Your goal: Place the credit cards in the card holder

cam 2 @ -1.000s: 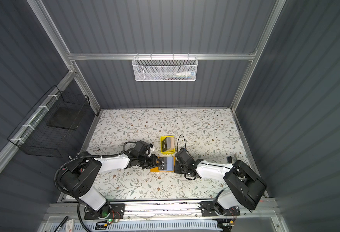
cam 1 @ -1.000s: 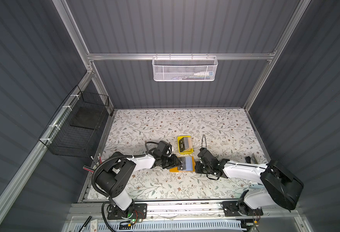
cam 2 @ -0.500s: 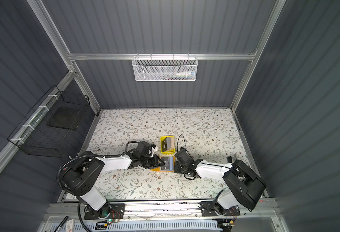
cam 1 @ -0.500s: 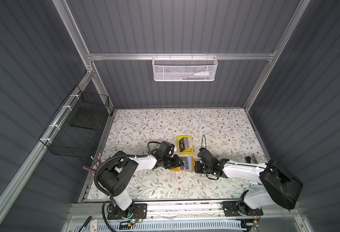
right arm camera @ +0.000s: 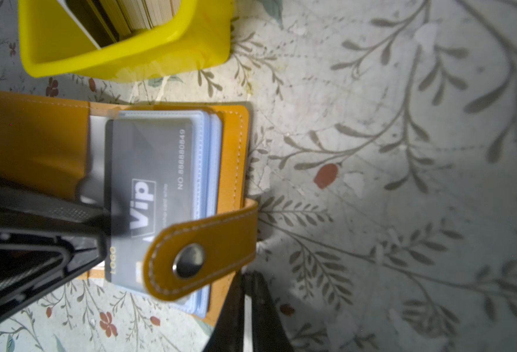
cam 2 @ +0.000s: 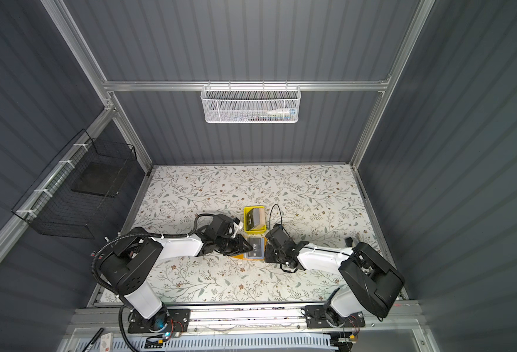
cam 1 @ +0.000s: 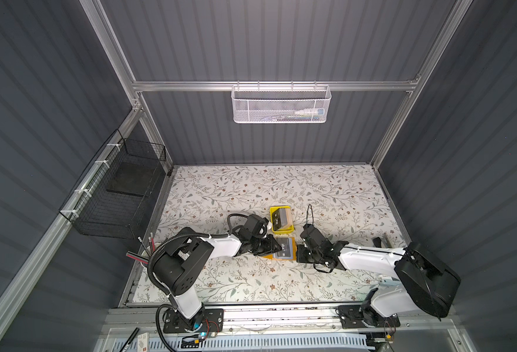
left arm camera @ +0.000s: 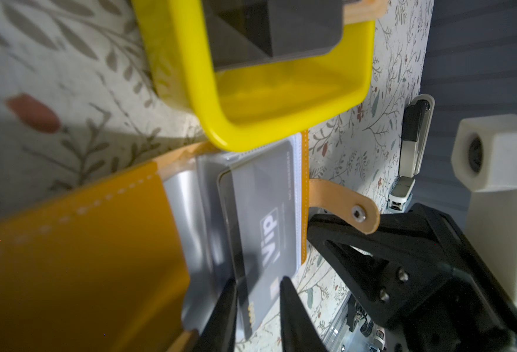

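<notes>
while left hand (cam 1: pixel 273 248) and right hand (cam 1: pixel 298 254) flank the card holder (cam 1: pixel 290 256) in both top views, yellow tray (cam 1: pixel 284 230) just beside it | left wrist: left hand (left arm camera: pixel 257 285) partly apart, tips over black vip card (left arm camera: pixel 251 213) on the holder's sleeve pages (left arm camera: pixel 187 207) | right wrist: right hand (right arm camera: pixel 246 285) closed, at holder's edge

Yellow tray (cam 1: pixel 283 230), white mesh basket (cam 1: pixel 263 106)

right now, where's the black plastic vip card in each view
Top view: black plastic VIP card just below centre, on the mustard leather-like holder.
Top view: same spot.
Left wrist: mid-frame, over the clear sleeves.
Right wrist: part under the snap strap.
Shared landmark: bright yellow plastic tray beside it.
</notes>
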`<state>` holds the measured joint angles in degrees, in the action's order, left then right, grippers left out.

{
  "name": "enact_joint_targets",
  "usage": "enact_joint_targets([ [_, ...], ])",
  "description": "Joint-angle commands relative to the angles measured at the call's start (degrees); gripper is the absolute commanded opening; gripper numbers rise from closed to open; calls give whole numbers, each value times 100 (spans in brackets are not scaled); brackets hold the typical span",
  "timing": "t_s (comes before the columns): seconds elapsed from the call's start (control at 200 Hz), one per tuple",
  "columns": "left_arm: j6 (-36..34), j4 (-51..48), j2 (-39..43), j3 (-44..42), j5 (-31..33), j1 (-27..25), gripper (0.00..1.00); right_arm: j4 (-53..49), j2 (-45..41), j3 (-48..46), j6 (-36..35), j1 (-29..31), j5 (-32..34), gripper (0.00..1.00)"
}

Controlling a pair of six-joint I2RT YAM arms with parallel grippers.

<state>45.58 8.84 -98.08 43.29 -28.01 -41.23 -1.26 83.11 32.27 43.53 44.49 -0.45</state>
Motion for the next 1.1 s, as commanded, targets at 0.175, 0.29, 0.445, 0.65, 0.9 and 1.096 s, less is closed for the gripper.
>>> enact_joint_targets([
  [0.175, -260, -755, 275, 128, 450, -47, 23, -118, -205, -67, 139, -8, 2, 12],
  [0.29, -286, -888, 382, 102, 579, -51, 24, -63, -366, -112, 230, -18, -53, 12],
  [0.445, -274, -890, 425, 129, 564, -43, 21, 73, -623, -192, 361, -28, -219, 12],
  [0.65, -294, -884, 328, 196, 567, -42, 15, 386, -789, -246, 565, -50, -564, 13],
  [0.9, -225, -807, 189, 137, 580, -43, 9, 699, -615, -224, 747, -71, -868, 13],
  [1.096, -182, -835, 132, 101, 632, -44, 7, 1012, -359, -192, 929, -76, -1078, 19],
])
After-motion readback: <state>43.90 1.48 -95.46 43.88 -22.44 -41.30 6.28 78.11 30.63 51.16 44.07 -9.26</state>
